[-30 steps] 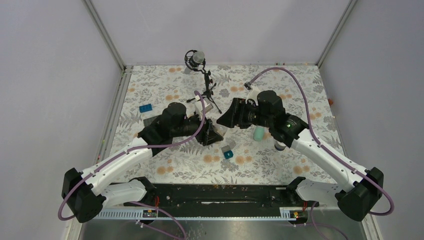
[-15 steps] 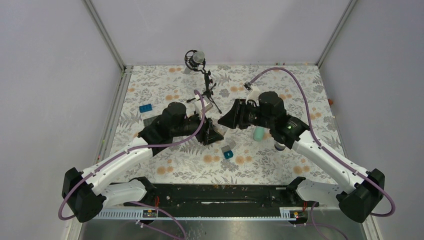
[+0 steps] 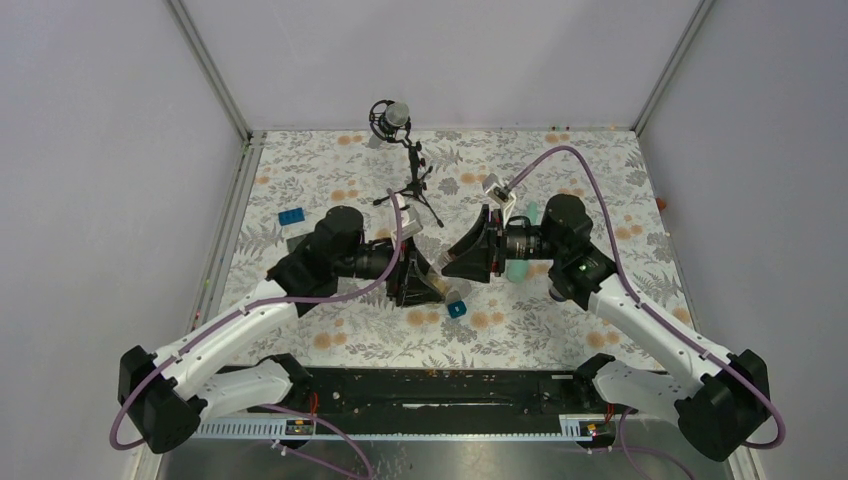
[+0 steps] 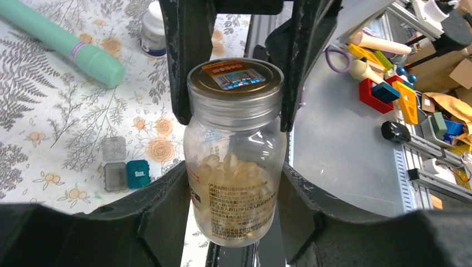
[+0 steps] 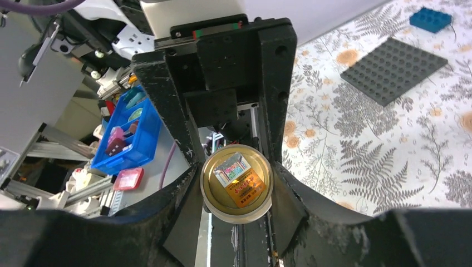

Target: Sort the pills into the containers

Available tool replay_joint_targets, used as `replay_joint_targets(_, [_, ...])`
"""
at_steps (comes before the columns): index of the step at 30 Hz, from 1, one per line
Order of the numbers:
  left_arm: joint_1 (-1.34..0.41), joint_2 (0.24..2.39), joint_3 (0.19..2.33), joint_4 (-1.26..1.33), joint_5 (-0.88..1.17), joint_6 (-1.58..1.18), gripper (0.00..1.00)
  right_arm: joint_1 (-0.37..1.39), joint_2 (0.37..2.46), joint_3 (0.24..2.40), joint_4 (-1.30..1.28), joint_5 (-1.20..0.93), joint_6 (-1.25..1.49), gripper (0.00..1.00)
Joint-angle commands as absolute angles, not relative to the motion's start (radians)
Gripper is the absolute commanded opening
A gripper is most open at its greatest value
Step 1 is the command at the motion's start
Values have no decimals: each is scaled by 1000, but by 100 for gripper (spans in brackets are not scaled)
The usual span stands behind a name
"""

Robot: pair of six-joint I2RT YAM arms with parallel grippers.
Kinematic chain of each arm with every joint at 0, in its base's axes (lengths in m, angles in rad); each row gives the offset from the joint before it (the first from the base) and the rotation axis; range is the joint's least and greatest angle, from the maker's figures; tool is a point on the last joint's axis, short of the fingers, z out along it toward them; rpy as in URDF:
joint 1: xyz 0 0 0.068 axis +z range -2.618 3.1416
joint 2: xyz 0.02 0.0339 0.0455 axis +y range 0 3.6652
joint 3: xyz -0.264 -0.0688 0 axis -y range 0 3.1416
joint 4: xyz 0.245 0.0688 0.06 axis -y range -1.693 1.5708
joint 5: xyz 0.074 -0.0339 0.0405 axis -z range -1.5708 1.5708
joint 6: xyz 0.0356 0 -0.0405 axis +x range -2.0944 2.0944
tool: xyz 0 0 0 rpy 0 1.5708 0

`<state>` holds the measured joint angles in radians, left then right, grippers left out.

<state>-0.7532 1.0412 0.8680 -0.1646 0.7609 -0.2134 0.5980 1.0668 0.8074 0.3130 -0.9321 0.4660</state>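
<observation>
My left gripper (image 4: 234, 192) is shut on the lower body of a small clear glass jar (image 4: 236, 150), held tipped above the tablecloth. Pale amber pills (image 4: 231, 169) fill its lower half. My right gripper (image 5: 236, 192) is shut on the jar's gold lid (image 5: 236, 189), one finger on each side. From above, the two grippers (image 3: 425, 283) (image 3: 462, 265) meet nose to nose. The containers lie on the cloth: the mint-green strip (image 4: 61, 41), the teal cube (image 4: 137, 173) and the grey cube (image 4: 115, 177).
A dark grey studded plate (image 5: 392, 69) and a blue brick (image 3: 292, 216) lie to the left. A microphone on a tripod (image 3: 392, 118) stands at the back. A white bottle (image 4: 153, 36) sits near the green strip. The teal cube (image 3: 457, 310) is just below the grippers.
Both grippers have shifted toward the near side with the jar. My right gripper has narrowed from wider open onto the lid, and its wrist has turned.
</observation>
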Motion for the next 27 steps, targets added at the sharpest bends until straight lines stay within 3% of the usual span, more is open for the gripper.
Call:
replay_joint_targets(1, [-756,1028,872,-55,832,-182,0,617,1042,850,364,-1007,453,12])
replay_joint_targets(3, [-755,1031,877,-68,782,-180,0,617,1039,900,212,-795,414,64])
replay_joint_targets(4, [-756,1036,880,-76,755,-180,0,616,1046,926,151,-691,425,78])
replay_joint_targets(6, [-755,1046,886,-90,677,-182,0,618,1067,958,85,-550,484,85])
replay_joint_targets(14, [-756,1079,898,-84,506,-218,0,722,1111,1001,-41,-220,692,82])
replay_joint_targets(19, [-755,1078,893,-69,461,-240,0,751,1104,990,-83,-129,735,79])
replay_joint_targets(22, [-755,1078,886,-60,455,-248,0,752,1097,971,-55,-140,766,68])
replay_joint_targets(27, [-755,1080,884,-56,448,-258,0,752,1075,942,27,-194,756,30])
